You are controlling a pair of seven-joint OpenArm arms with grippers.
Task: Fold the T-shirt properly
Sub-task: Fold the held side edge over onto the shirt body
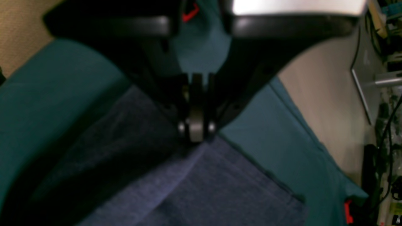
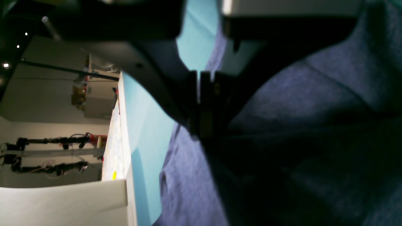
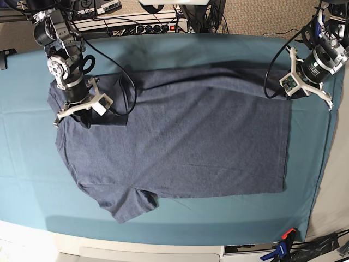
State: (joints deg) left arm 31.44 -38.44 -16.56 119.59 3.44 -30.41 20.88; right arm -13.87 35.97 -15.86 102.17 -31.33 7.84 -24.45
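Note:
The slate-blue T-shirt (image 3: 191, 142) lies on the teal tablecloth (image 3: 180, 49) with its far side lifted by both grippers, neck end to the left and hem to the right. One short sleeve points toward the front edge. My left gripper (image 3: 299, 93) sits at the far right hem corner. In the left wrist view its fingertips (image 1: 196, 135) are shut on the edge of the T-shirt (image 1: 204, 188). My right gripper (image 3: 82, 112) is at the far left shoulder and sleeve area. In the right wrist view it (image 2: 201, 125) is shut on bunched cloth of the T-shirt (image 2: 314, 110).
Cables and a power strip (image 3: 147, 24) run along the table's far edge. An orange-and-blue clamp (image 3: 283, 240) holds the cloth at the front right corner. The table's right edge (image 3: 327, 164) lies close to the left arm.

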